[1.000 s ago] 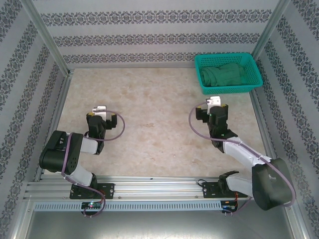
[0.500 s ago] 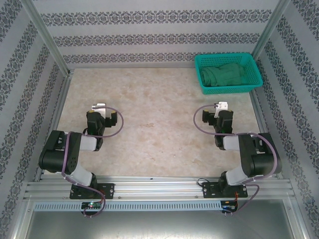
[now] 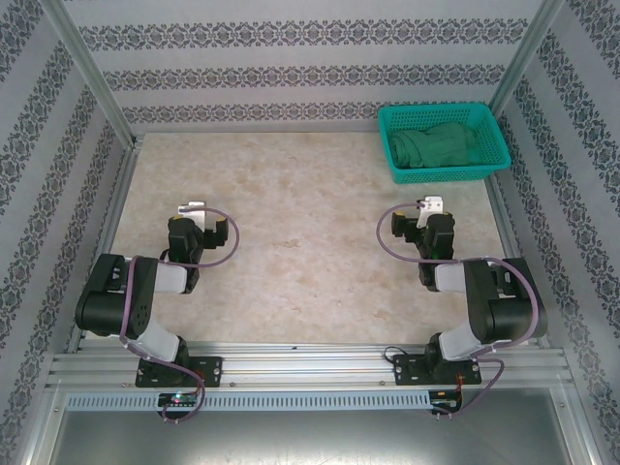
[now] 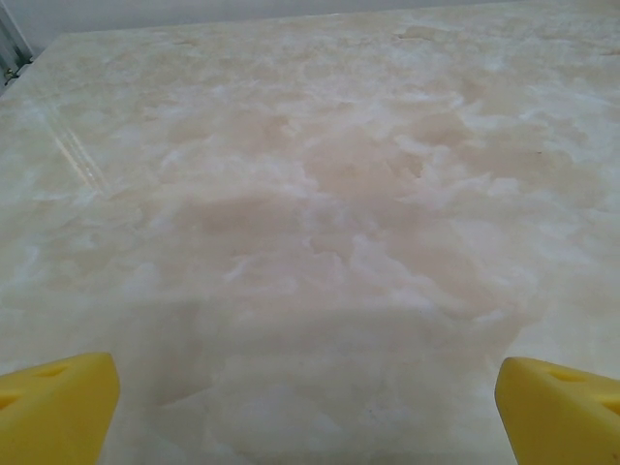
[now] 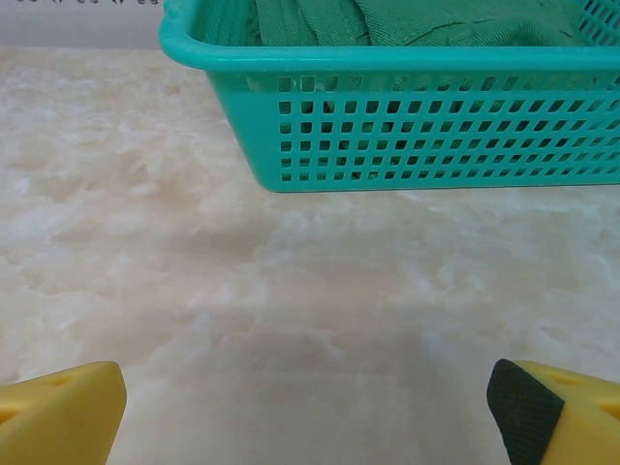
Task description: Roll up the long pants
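— Where do my arms stand?

— At the bottom of the top view, your arms are tucked in close above their bases. Your left gripper (image 3: 194, 208) sits left of centre and your right gripper (image 3: 429, 205) right of centre. Both point up the frame, well apart from each other.

— And the fingers?

— Released on both. In the left wrist view your yellow fingertips (image 4: 58, 407) sit in the two lower corners, spread wide over bare table (image 4: 310, 194). The right wrist view shows the same: fingertips in the lower corners, wide apart, with table between them.

— Where are the pants?

— Further up. The pants (image 3: 441, 143) lie bunched in the basket (image 3: 446, 108) at the upper right of the top view, in the table's far right corner. In the right wrist view the basket sits at the upper right, its mesh wall facing your right gripper. Green cloth shows above the rim at the top edge. A stretch of table lies between the basket and your fingertips. Your left gripper is well apart from it, across the frame.
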Robot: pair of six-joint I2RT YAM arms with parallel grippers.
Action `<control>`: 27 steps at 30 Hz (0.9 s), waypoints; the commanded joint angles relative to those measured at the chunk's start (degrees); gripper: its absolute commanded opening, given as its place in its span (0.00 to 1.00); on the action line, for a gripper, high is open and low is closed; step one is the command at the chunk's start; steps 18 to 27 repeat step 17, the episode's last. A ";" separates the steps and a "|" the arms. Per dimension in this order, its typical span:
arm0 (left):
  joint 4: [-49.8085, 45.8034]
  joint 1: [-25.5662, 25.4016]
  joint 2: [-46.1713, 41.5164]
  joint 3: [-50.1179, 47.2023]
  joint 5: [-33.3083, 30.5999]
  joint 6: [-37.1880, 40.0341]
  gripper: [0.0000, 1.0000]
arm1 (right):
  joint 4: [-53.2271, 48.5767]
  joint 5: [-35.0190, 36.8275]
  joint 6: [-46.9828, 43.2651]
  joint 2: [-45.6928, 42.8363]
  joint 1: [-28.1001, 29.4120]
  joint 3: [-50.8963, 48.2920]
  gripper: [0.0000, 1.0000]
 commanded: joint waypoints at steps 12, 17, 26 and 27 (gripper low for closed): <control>-1.71 1.56 -0.26 1.69 2.31 -1.10 1.00 | 1.96 -1.60 0.12 -0.51 0.07 0.59 0.98; -1.73 1.74 -0.26 1.72 2.79 -1.24 1.00 | 1.96 -1.62 0.05 -0.51 0.15 0.63 0.98; -1.73 1.74 -0.26 1.72 2.79 -1.24 1.00 | 1.96 -1.62 0.05 -0.51 0.15 0.63 0.98; -1.73 1.74 -0.26 1.72 2.79 -1.24 1.00 | 1.96 -1.62 0.05 -0.51 0.15 0.63 0.98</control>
